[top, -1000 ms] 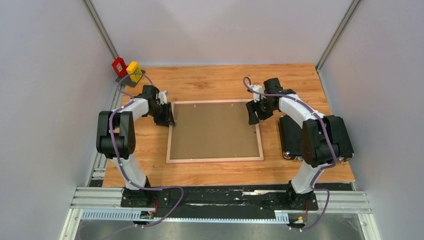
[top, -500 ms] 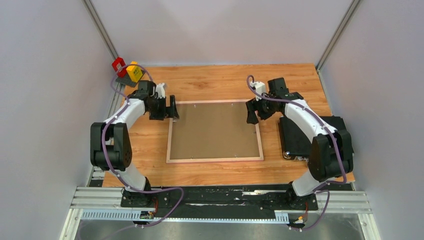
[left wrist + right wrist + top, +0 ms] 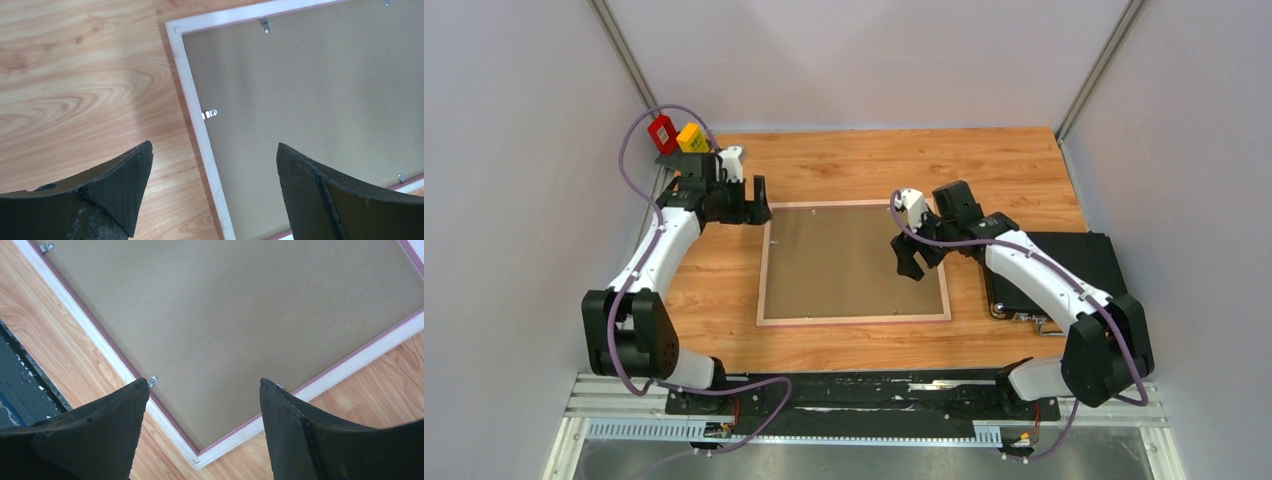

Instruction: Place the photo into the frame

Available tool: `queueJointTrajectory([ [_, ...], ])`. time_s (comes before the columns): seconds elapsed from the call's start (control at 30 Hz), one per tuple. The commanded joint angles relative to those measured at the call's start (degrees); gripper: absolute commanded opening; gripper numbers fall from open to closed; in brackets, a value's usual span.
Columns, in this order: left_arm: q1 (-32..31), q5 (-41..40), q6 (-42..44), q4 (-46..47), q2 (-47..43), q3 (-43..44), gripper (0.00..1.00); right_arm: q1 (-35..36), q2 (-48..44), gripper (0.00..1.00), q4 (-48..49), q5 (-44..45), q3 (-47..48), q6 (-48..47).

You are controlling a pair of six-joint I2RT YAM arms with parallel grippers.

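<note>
Currently, the frame (image 3: 765, 270) is lying back-up at the centre of the top view, while the left gripper (image 3: 212, 150) and right gripper (image 3: 204, 382) are hovering open and empty over its upper left corner and right part, respectively.

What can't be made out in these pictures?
The photo: in no view; the plain brown backing board fills the thin pink-and-wood picture frame, hiding anything beneath.
The frame's front: turned downward in every view.
The black case: top view, partly behind the right arm.
The small red block and yellow block: top view, too small to identify.
</note>
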Motion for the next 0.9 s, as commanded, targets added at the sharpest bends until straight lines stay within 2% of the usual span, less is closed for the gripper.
queueJointTrajectory([
  [0.0, -0.14, -1.98, 3.27, 1.15, -3.72, 3.61, 1.0, 3.18, -2.49, 0.8, 2.78, 1.62, -1.36, -2.67],
  [0.2, -0.12, -1.17, 4.22, 0.39, -6.11, 3.58, 1.0, 10.95, -1.2, 0.8, 2.79, 6.65, -2.73, -4.9],
  [0.53, -0.16, 0.53, 9.1, -4.06, -6.06, 2.34, 1.0, 23.85, 4.08, 0.78, 4.87, 9.2, -3.32, -5.2],
  [0.87, -0.16, -0.25, 9.85, -5.63, -6.94, 0.78, 1.0, 29.66, 10.74, 0.73, 6.51, 14.63, -2.02, -4.13],
])
